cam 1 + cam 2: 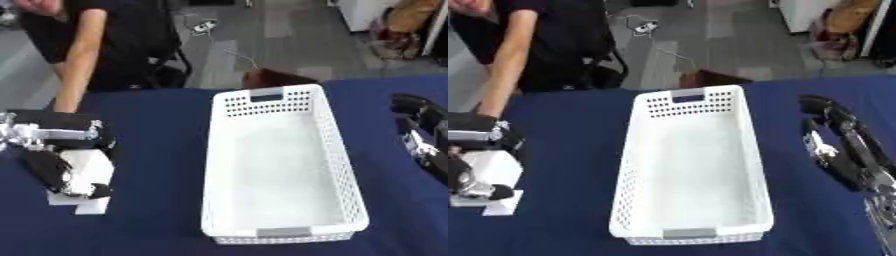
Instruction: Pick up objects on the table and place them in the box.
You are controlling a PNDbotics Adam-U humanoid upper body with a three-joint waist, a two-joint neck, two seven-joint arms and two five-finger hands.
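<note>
**Left hand on the white block, basket sitting empty in the middle**

So the thing being grabbed here is a white boxy object (80,175) over by the left edge of the surface (157,150). Can't really say what it is beyond white and blocky, with a flat white bit poking out underneath toward the near side. The left hand (61,167) is right on top of it, black fingers curled down around the sides, so it has hold of the block. Whether the block is off the cloth or resting on it, I honestly can't tell.

Next to that, in the middle of the surface, is the white perforated basket (346,170), long and narrow, running from the near edge toward the far edge. It has a handle cutout at the far end and a grey label patch on the near wall. Nothing inside it.

The right hand (833,145) is over by the right edge, well apart from the basket, hanging idle with fingers fairly straight and nothing in them.

The surface is covered in a dark blue cloth. At the far left corner a person's arm (74,75) reaches down to the cloth, not touching the block.
</note>
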